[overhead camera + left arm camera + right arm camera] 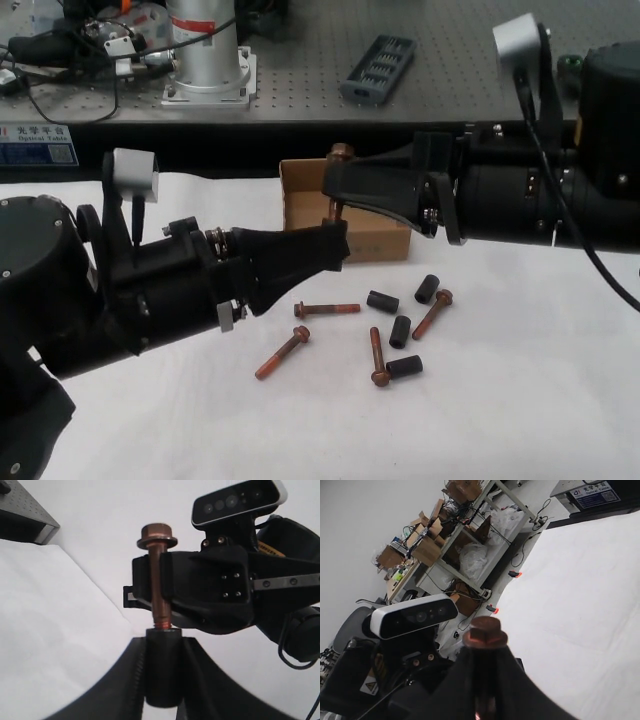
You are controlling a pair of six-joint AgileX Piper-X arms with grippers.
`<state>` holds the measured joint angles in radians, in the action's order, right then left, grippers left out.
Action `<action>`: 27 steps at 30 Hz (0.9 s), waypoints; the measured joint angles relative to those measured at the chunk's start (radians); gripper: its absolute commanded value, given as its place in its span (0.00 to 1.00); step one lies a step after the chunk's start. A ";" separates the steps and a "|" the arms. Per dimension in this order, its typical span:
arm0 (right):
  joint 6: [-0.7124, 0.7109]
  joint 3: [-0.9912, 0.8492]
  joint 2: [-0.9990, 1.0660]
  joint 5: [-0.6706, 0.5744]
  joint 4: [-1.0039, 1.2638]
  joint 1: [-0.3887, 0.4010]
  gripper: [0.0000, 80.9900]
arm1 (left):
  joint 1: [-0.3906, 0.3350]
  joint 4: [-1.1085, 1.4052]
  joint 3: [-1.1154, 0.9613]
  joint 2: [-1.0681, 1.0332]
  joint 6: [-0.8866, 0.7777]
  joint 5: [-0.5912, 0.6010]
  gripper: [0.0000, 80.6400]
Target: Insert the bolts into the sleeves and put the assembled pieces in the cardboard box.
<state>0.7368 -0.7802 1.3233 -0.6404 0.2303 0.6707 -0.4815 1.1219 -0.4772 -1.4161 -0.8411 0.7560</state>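
My left gripper (336, 250) is shut on a black sleeve (163, 672), held upright between its fingers. Directly above it, my right gripper (336, 192) is shut on a copper bolt (159, 575), head up. The bolt's threaded tip meets the sleeve's top opening. In the right wrist view the bolt head (485, 632) stands above the right gripper's fingers (455, 680). Both grippers meet just in front of the cardboard box (385, 241). Several loose bolts (282, 353) and black sleeves (383, 301) lie on the white cloth below.
A dark perforated bench with a metal post (205, 45), cables and a black rack (378, 65) lies behind the box. White cloth (520, 400) stretches free to the right and front of the loose parts.
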 measured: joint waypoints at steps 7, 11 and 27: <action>-0.009 0.001 -0.009 -0.025 -0.008 0.003 0.03 | 0.002 0.004 0.000 0.005 0.001 -0.005 0.01; -0.019 0.001 -0.017 -0.041 -0.032 0.003 0.03 | 0.002 0.004 0.000 0.005 0.015 0.005 0.01; -0.056 -0.010 -0.035 -0.111 -0.188 0.000 0.44 | -0.002 -0.018 0.010 0.000 0.060 0.029 0.01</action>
<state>0.6804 -0.7901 1.2886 -0.7518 0.0424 0.6709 -0.4836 1.1041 -0.4673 -1.4164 -0.7812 0.7854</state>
